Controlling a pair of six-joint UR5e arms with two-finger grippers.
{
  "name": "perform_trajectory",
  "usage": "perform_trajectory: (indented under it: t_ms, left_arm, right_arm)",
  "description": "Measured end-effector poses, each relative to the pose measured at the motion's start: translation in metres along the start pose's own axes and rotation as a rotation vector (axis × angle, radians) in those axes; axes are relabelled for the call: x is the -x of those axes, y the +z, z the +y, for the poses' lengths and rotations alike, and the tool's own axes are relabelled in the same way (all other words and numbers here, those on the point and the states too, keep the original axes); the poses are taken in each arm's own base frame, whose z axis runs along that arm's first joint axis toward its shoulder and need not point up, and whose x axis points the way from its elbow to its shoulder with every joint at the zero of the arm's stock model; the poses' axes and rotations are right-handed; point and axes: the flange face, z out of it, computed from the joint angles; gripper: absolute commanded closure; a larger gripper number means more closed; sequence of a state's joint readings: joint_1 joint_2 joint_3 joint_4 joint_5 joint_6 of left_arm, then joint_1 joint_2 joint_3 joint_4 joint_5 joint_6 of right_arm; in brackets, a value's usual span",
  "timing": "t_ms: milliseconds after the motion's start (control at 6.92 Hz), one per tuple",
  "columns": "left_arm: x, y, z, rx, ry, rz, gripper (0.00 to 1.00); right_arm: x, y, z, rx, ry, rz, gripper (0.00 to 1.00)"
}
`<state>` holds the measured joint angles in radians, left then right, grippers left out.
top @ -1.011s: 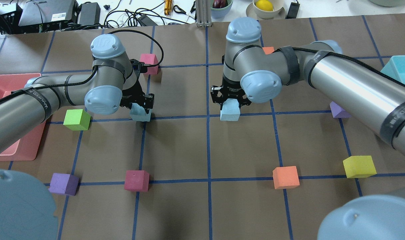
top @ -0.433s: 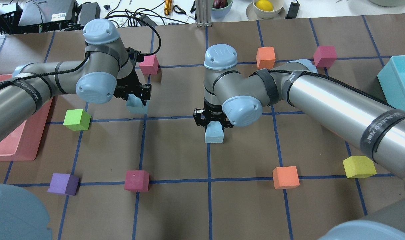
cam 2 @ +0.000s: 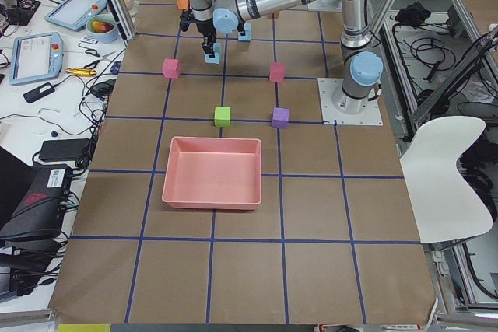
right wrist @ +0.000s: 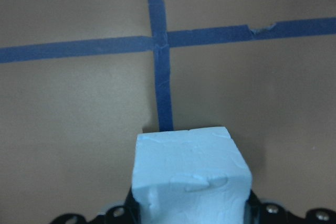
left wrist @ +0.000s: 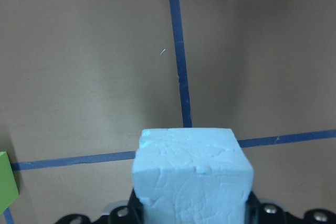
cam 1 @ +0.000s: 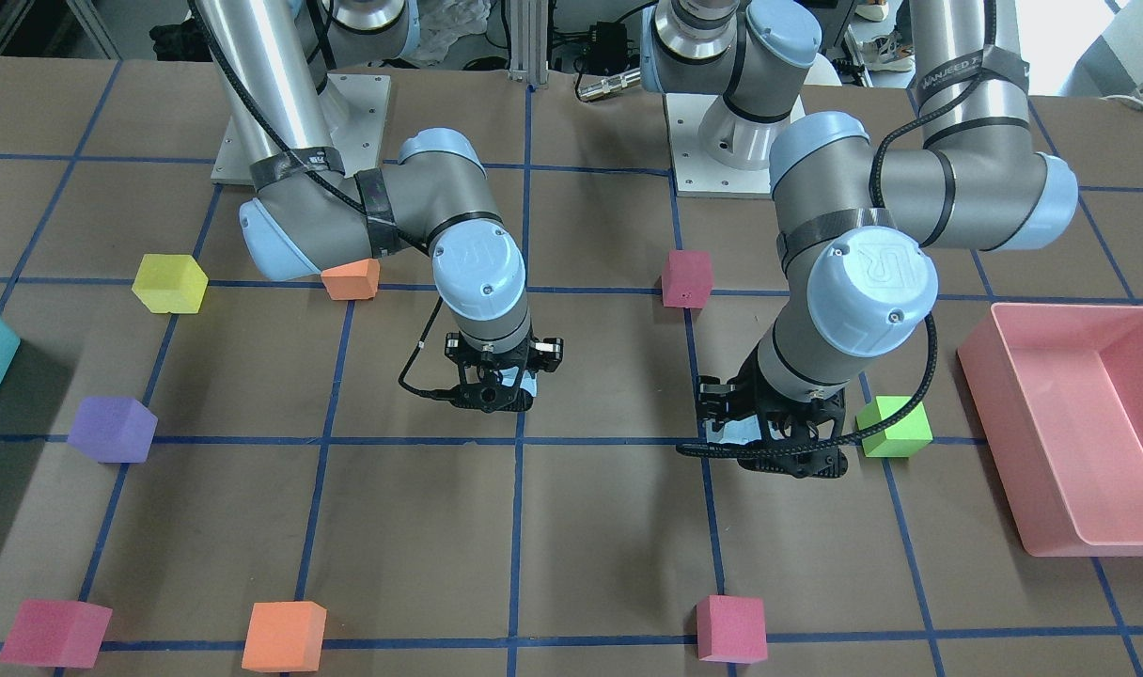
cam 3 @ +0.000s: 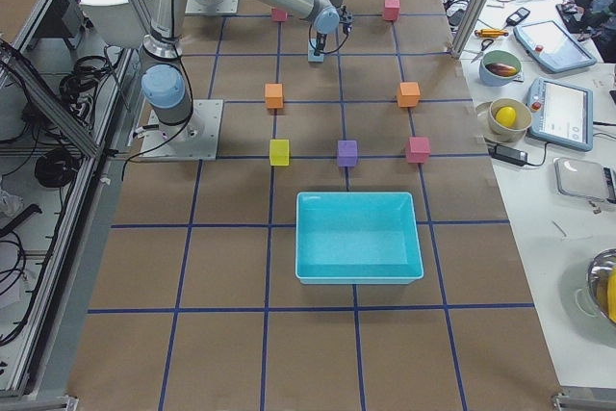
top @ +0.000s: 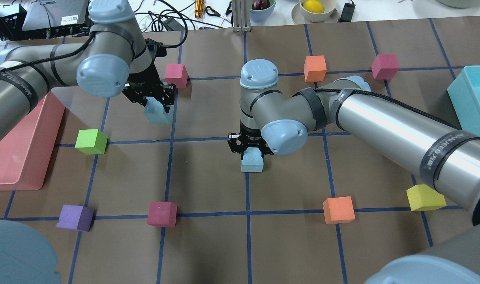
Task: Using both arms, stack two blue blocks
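1. Left gripper [top: 158, 106]: fingers are clamped on opposite sides of the left-held blue block [top: 157, 114]. In the overhead view that block is up-table and to the right of the green cube [top: 91, 141], near it but not touching.
2. Left wrist view: the block [left wrist: 191, 174] fills the bottom centre. The finger pads are hidden behind it and the frame edge cuts off the gripper body. Only a sliver of the green cube shows at the left edge.
3. The block looks lifted off the brown paper [top: 208, 177], but no view shows the gap under it.
4. Right gripper [top: 250, 149]: fingers are clamped on the right-held blue block [top: 252, 161]. It is well to the right of the green cube and slightly nearer the robot, over the centre tape line [top: 247, 197]. The two blocks are well apart.
5. Right wrist view: the block [right wrist: 189, 177] again hides the pads, and the frame crops the gripper. A tape crossing lies just beyond it. We can't tell whether its underside touches the paper.
6. Front view: the gripper bodies mask both blocks almost fully, and only pale slivers show.
7. Overhead: the right arm [top: 382, 122] covers the table far right of the green cube and clips the yellow cube [top: 423, 197]. The left arm [top: 19, 94] overlaps the pink bin [top: 23, 150]. The frame edge cuts off the teal bin [top: 471, 98].
8. Side views: both grippers are too small for us to read the grip.
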<state>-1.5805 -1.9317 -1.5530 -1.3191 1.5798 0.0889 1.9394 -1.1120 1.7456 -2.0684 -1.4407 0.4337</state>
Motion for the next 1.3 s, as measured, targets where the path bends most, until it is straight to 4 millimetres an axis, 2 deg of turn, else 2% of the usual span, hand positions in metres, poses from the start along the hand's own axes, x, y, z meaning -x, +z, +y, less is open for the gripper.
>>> perform_trajectory:
  t_ms: [144, 289, 433, 722, 1011, 1156, 1300]
  left_arm:
    - [-0.003, -0.007, 0.000, -0.003, 0.000, 0.011, 1.00]
    - [-0.008, -0.011, 0.000, -0.008, 0.003, 0.015, 1.00]
    - [-0.015, -0.015, 0.002, -0.015, 0.009, 0.015, 1.00]
    - [-0.021, -0.023, 0.009, -0.026, 0.015, 0.013, 1.00]
    - [-0.030, -0.029, 0.019, -0.021, 0.013, 0.008, 1.00]
    - [-0.042, -0.031, 0.028, -0.015, 0.013, 0.003, 1.00]
    - [-0.053, -0.032, 0.038, -0.010, 0.011, 0.001, 1.00]
  right_arm:
    - [0.004, 0.001, 0.002, 0.002, -0.008, -0.010, 0.64]
    - [0.006, 0.002, 0.003, 0.003, -0.015, -0.015, 0.22]
    - [0.006, 0.002, 0.003, 0.003, -0.021, -0.015, 0.00]
    - [0.005, 0.001, 0.003, -0.003, -0.020, -0.008, 0.00]
    - [-0.001, -0.014, -0.004, -0.021, -0.004, -0.015, 0.00]
    - [-0.012, -0.035, -0.010, -0.041, 0.016, -0.026, 0.00]
    - [-0.034, -0.071, -0.016, -0.055, 0.048, -0.035, 0.00]
